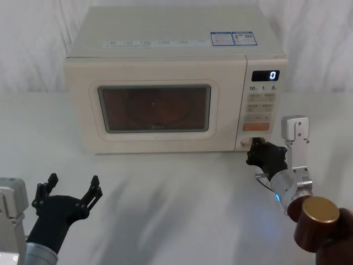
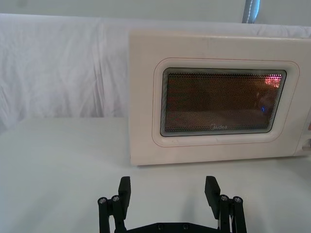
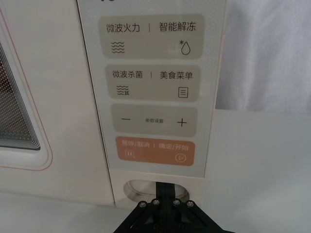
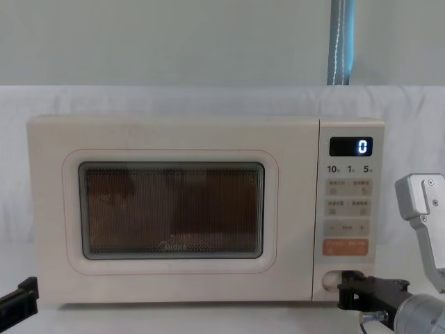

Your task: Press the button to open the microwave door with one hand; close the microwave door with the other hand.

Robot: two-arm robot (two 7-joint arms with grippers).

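Right gripper at the release button; left gripper waits, spread, for the door.

Nearest, the left gripper hovers low over the table in front of the microwave door, fingers wide apart and holding nothing, likely parked to push the door back once it swings out. Farther in, the right gripper has its tip at the button in the recess under the orange key, probably pressing, though contact is hidden and I cannot tell how its fingers stand. The door sits flush, not yet released.
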